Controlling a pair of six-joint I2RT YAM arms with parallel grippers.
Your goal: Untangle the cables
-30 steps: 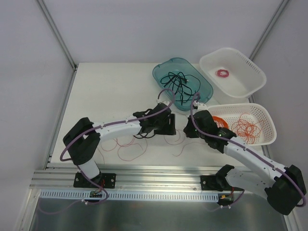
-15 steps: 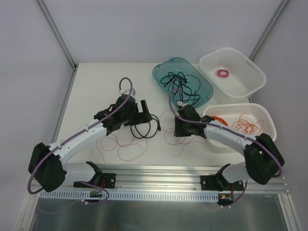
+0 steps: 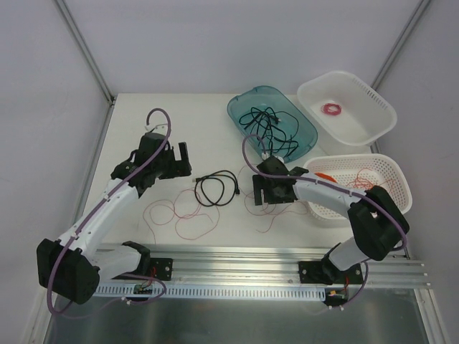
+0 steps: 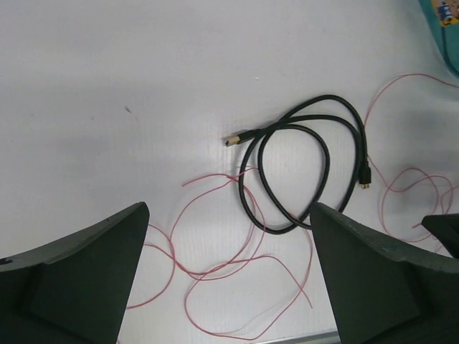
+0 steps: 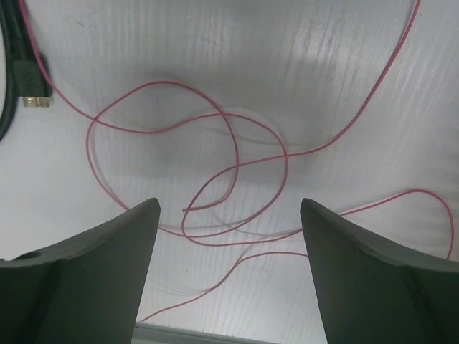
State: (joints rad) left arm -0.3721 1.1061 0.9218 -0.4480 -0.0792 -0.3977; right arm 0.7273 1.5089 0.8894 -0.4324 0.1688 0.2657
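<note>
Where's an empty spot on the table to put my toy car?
Bare table at the back, between the left gripper and the teal tray. Crowded in front: black cord and red wires, up to the right gripper.

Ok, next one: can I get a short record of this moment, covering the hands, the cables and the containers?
left hand: open, empty, over the table, left of the black cord
right hand: open, empty, low over red wires
black cord: loose loop on the table, clear of both hands, a red wire crossing one side
red wires: loose loops on the table either side of the cord
teal tray: holds black cords
lower basket: orange coil, more red wires
upper basket: pink coil
</note>
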